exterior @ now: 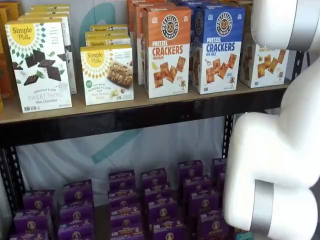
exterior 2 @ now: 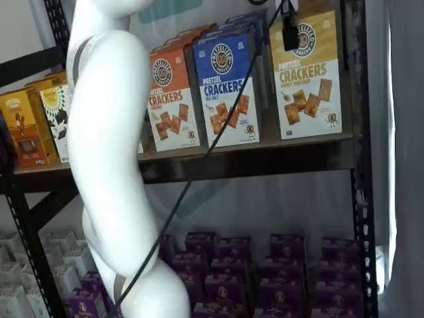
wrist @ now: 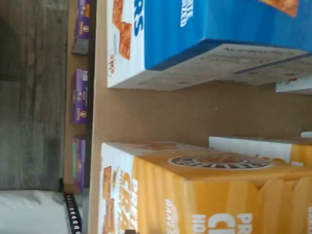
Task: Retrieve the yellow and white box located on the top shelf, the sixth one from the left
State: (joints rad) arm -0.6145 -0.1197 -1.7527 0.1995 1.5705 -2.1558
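The yellow box [exterior 2: 308, 76] stands on the top shelf [exterior 2: 265, 159], rightmost, just beside the blue box [exterior 2: 225, 86] (an orange box [exterior: 167, 50] comes next). Only a black piece of the gripper [exterior 2: 289, 32] shows; whether its jaws are apart I cannot tell.

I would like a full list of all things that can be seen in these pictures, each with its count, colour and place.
yellow and white box: one front box, more behind it; top shelf, right end.
blue box: one in front, a row behind; beside the yellow one.
orange box: one in front, a row behind; left of the blue one.
white Simple Mills boxes: two front boxes, tall and short, rows behind; further left.
orange-yellow boxes: count unclear; far left end.
top shelf: one, tan board, black rail.
purple boxes: many; lower level.
white boxes: several; lower level, left.
arm: white, in front of the shelves.
gripper: black; whether it is open cannot be told.
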